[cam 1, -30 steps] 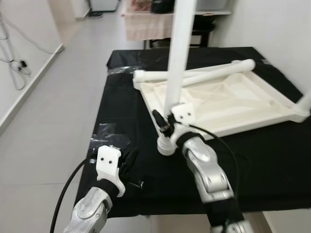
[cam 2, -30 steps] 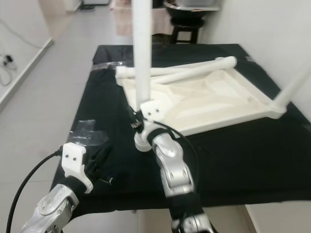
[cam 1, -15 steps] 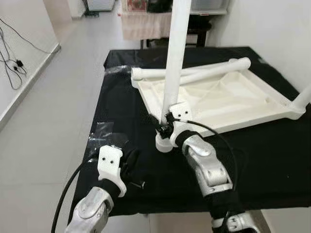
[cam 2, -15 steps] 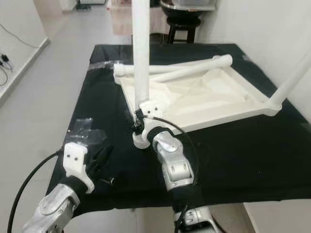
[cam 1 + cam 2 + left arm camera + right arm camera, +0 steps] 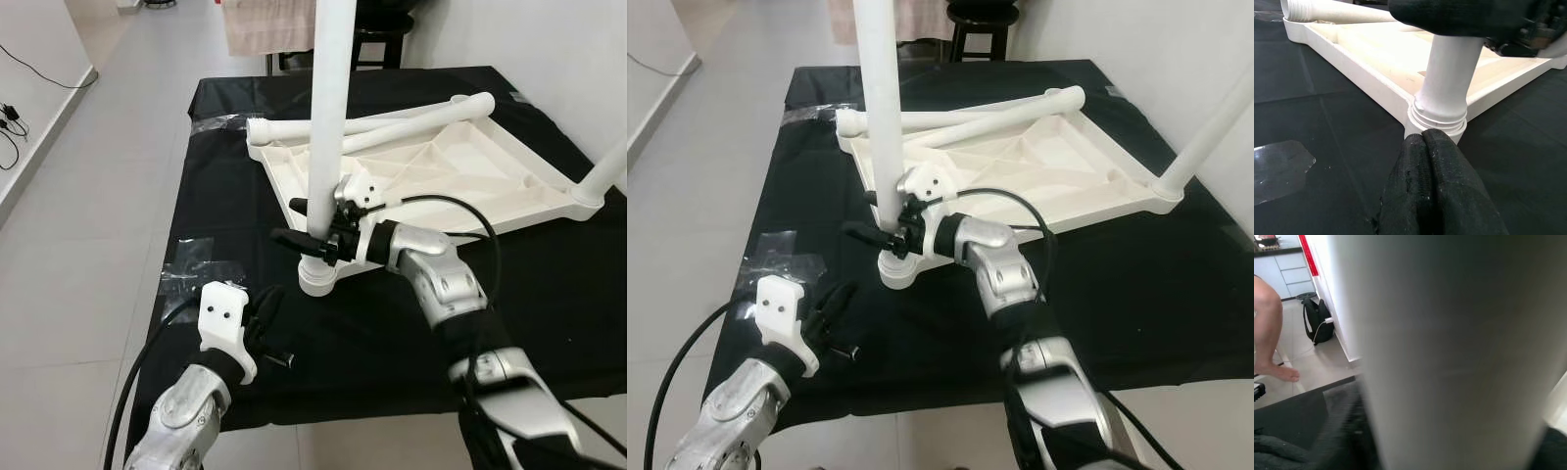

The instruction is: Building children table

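The upright white table leg (image 5: pixel 326 127) stands in the corner socket (image 5: pixel 319 277) of the upturned white tabletop (image 5: pixel 460 176) on the black-covered table (image 5: pixel 245 196). The right gripper (image 5: pixel 312 233), pinching it low, has swung round from below to the side within the last second, which suggests the leg is being screwed home. The left gripper (image 5: pixel 266 315) rests pressed together nearby.

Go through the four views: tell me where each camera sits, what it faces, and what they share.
Left eye view: on the head, looking down at the upturned white tabletop on the black cloth; both arms show.
Right eye view: same scene, right gripper on the upright leg.
Left wrist view: low, along the closed left gripper toward the leg's socket.
Right wrist view: against the leg.
Shared: the leg.
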{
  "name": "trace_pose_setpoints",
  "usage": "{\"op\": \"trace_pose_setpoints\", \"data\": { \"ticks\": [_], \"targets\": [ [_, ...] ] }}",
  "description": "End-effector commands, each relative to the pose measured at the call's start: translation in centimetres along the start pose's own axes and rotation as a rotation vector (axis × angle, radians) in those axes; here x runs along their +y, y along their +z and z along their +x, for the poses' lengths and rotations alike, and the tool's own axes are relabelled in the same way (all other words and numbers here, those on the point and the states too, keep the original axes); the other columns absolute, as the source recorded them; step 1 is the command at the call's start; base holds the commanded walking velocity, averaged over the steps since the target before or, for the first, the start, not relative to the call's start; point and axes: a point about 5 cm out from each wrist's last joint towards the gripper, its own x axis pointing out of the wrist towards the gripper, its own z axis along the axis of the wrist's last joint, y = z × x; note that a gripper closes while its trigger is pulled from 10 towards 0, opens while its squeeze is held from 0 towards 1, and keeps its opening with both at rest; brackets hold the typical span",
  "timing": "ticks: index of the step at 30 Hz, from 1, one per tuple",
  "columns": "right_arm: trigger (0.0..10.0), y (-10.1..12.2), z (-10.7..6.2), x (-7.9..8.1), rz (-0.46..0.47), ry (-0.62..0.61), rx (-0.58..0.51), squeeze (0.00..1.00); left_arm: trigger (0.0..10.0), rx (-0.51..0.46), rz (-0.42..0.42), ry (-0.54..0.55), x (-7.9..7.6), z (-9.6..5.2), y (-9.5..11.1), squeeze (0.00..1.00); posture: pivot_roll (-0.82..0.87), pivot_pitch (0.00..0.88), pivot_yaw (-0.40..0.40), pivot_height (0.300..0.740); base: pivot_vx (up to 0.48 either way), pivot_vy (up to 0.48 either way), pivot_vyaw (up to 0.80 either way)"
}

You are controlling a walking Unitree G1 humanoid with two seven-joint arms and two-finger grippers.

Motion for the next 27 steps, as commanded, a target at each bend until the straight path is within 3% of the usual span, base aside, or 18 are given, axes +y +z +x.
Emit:
{"op": "trace_pose_setpoints", "data": {
  "ticks": [1,5,15,17,18,19,20,21,22,24,27],
  "targets": [
    [0.0,-0.6,0.7,0.6,0.02,0.075,0.005,0.0,10.0,0.015,0.0,0.01,0.1,-0.3,-0.3,0.0,0.12,0.124,-0.036,0.74,0.0,0.0,0.0],
    [0.0,-0.4,0.7,0.5,0.03,0.139,0.002,0.0,10.0,0.016,0.001,0.01,0.1,-0.4,-0.3,0.0,0.12,0.129,-0.037,0.74,0.0,0.0,0.0],
    [0.0,-1.2,-0.1,0.2,0.009,0.09,0.006,0.0,10.0,0.016,-0.001,0.011,0.0,-0.4,-0.3,0.0,0.11,0.133,-0.038,0.74,0.0,0.0,0.0],
    [0.0,-1.7,-0.4,0.1,-0.012,0.03,0.017,0.0,10.0,0.017,-0.002,0.011,0.1,-0.3,-0.3,0.0,0.11,0.129,-0.035,0.74,0.0,0.0,0.0],
    [0.0,-2.8,-0.4,0.5,0.005,-0.103,0.026,0.0,10.0,0.017,-0.002,0.011,0.1,-0.3,-0.3,0.0,0.1,0.132,-0.034,0.74,0.0,0.0,0.0],
    [0.0,-3.9,-0.2,1.0,0.038,-0.36,0.02,0.0,10.0,0.017,-0.003,0.01,0.2,-0.3,-0.3,0.0,0.09,0.136,-0.032,0.74,0.0,0.0,0.0],
    [0.0,-3.9,-0.2,1.0,0.038,-0.36,0.02,0.0,10.0,0.017,-0.003,0.01,0.2,-0.3,-0.3,0.0,0.09,0.136,-0.032,0.74,0.0,0.0,0.0],
    [0.0,-5.3,-0.2,2.4,0.106,-0.537,0.044,0.0,10.0,0.016,-0.003,0.01,0.2,-0.3,-0.2,0.0,0.1,0.144,-0.026,0.74,0.0,0.0,0.0],
    [0.0,-5.3,-0.2,2.4,0.106,-0.537,0.044,0.0,10.0,0.016,-0.003,0.01,0.2,-0.3,-0.2,0.0,0.1,0.144,-0.026,0.74,0.0,0.0,0.0],
    [0.0,-5.2,0.1,4.3,0.052,-0.623,0.059,0.0,10.0,0.018,-0.004,0.009,0.3,-0.3,-0.2,0.0,0.09,0.135,-0.011,0.74,0.0,0.0,0.0],
    [0.0,-5.0,0.3,2.8,0.091,-0.645,0.063,0.0,10.0,0.022,-0.005,0.0,0.3,-0.2,-0.3,0.0,0.1,0.133,-0.026,0.74,0.0,0.0,0.0]
  ]
}}
